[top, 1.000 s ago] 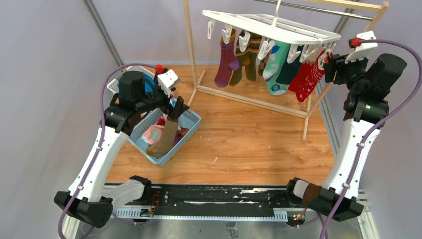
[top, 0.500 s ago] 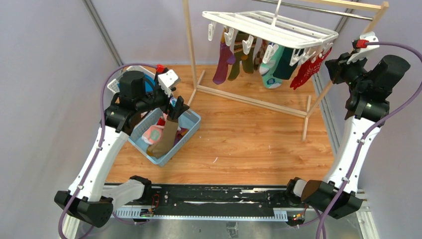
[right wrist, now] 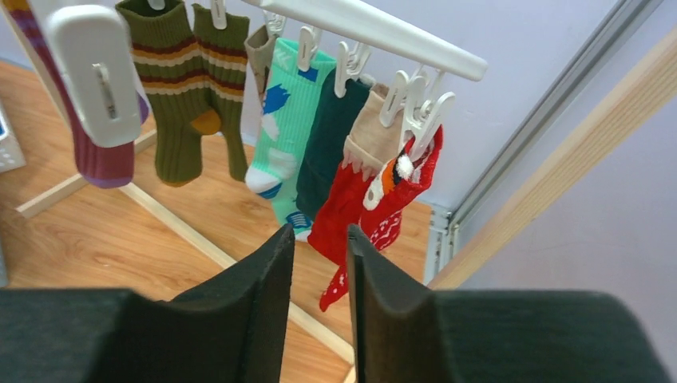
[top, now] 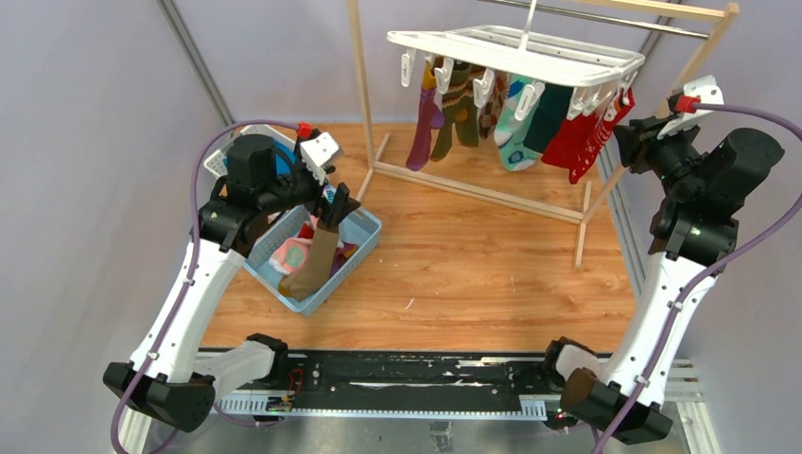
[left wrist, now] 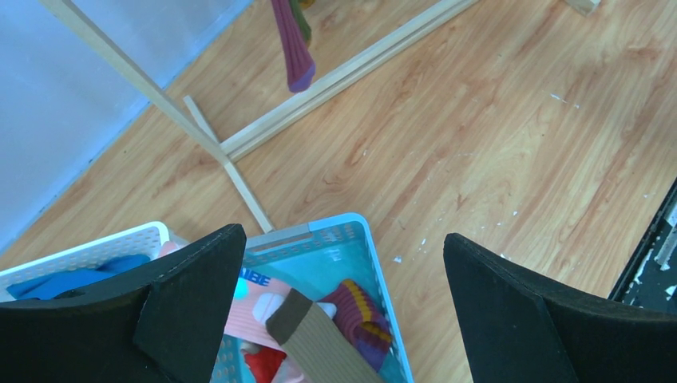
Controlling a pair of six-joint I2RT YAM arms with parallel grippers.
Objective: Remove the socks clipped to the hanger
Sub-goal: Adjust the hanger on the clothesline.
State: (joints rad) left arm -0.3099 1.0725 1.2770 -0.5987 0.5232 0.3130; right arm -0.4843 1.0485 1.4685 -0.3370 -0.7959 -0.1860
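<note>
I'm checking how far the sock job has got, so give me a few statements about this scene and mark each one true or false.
1. The left gripper is wide open above the blue basket. True.
2. The white clip hanger has no socks on it. False: several socks hang clipped to it.
3. A brown sock lies in the blue basket. True.
4. The red patterned sock hangs at the hanger's end nearest the left arm. False: it hangs at the end beside the right gripper.
</note>
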